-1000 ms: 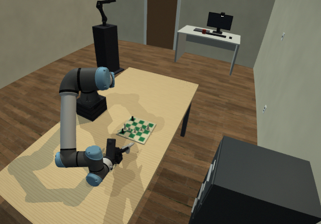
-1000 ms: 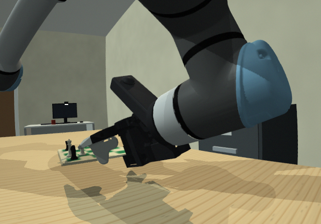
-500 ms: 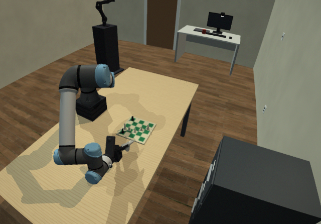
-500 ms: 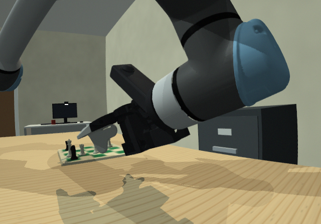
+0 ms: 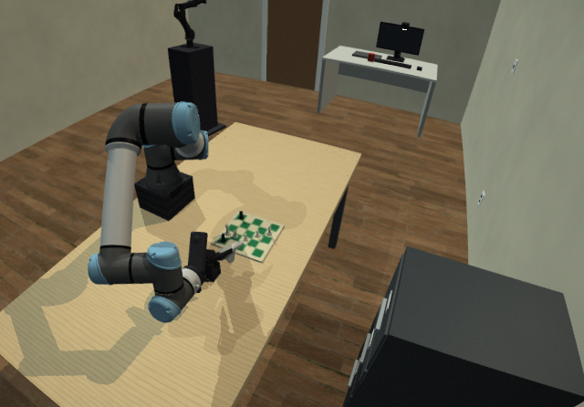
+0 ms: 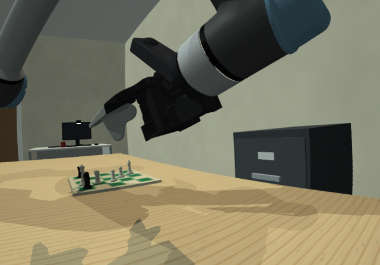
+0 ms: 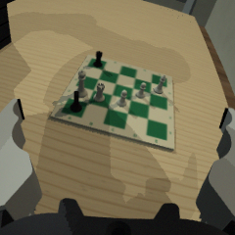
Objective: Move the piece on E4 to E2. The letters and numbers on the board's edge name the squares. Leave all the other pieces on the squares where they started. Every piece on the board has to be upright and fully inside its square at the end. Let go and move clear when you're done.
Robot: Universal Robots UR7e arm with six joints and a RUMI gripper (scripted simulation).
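Fingers spread fully apart, nothing between them; one grey pad at each side of the wrist view, the whole chessboard (image 7: 157, 129) seen in the gap. Raised well above the wooden surface (image 5: 292, 157), tilted down toward the board, touching neither board nor pieces. In the exterior view, grey fingers (image 6: 118, 117) in the air, high over the pieces.

Green-and-cream chessboard (image 5: 258, 252) flat on the surface, near the long edge on the side of the dark filing cabinet (image 5: 476, 327), roughly midway along that edge. Arm pedestal (image 5: 182, 204) close to the opposite long edge.

Seven pieces on the board, all upright, each apart from its neighbours:
- black piece (image 7: 98, 59) alone at the far corner
- tall white piece (image 7: 82, 83) and second black piece (image 7: 75, 102) along the same side, toward the near corner
- white rook (image 7: 100, 91) just beside those two
- two white pawns (image 7: 122, 98) (image 7: 142, 89) in a slanting line across the middle
- white bishop (image 7: 160, 84) at the end of that line, near the opposite side

Edge letters and numbers too small to read; E4 piece not identifiable among these, E2 likewise not located.

Desk with monitor (image 5: 400, 38) well beyond the far end of the surface.
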